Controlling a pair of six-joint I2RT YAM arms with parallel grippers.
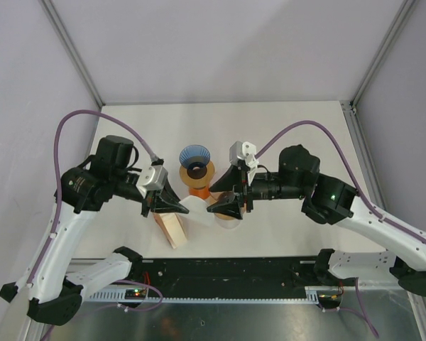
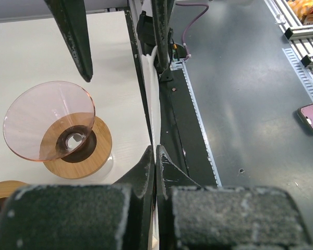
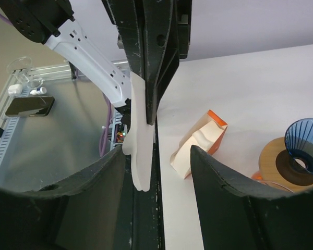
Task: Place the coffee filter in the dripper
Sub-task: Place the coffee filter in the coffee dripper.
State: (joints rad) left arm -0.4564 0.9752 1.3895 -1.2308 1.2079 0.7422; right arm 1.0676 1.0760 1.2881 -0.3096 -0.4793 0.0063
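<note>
The left claw (image 2: 155, 156) is pressed fully closed on one end of the coffee filter (image 2: 152, 99), which is nipped between its fingertips and held clear of the tabletop (image 1: 284, 135). From that grip the filter's long axis runs straight out toward the right claw (image 3: 157, 153), roughly level and crosswise between the two arms. Its free, rounded end points into the gap between the right claw's fingers. Those fingers stand moderately apart on either side of the paper, and the right wrist view shows a gap on each side, so they hold nothing.

The filter is white and folded flat. It stands on edge, so the left wrist view sees only a thin pale strip, while the right wrist view shows part of its face, with a wavy outline.

Just beyond the claws the pink dripper (image 2: 48, 121) sits upright on a round wooden base, its cone transparent. A blue dripper (image 1: 194, 157) stands just behind it. An orange filter box (image 3: 199, 141) lies on the tabletop near the left claw.
</note>
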